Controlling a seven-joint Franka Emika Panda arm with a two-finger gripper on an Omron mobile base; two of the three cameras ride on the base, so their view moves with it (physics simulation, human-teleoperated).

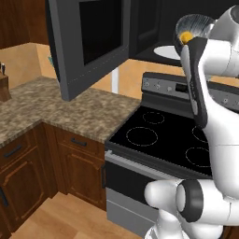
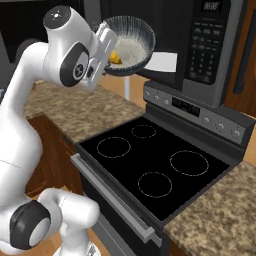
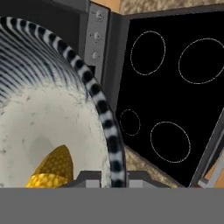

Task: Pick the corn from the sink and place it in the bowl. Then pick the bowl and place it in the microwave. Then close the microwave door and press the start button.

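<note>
The gripper [image 2: 109, 54] is clamped on the near rim of the bowl [image 2: 131, 46], holding it tilted in the air above the stove [image 2: 150, 165]. The corn [image 2: 115, 58] lies inside the bowl by the gripper. Beyond, the microwave [image 2: 200, 45] stands with its microwave door [image 1: 88, 42] swung open.

a home kitchen: a black glass-top stove [image 2: 155, 167] sits between speckled stone counters [image 1: 51, 109], brown wooden cabinets [image 1: 28, 172] stand below, and a microwave [image 2: 200, 45] hangs above the range.
</note>
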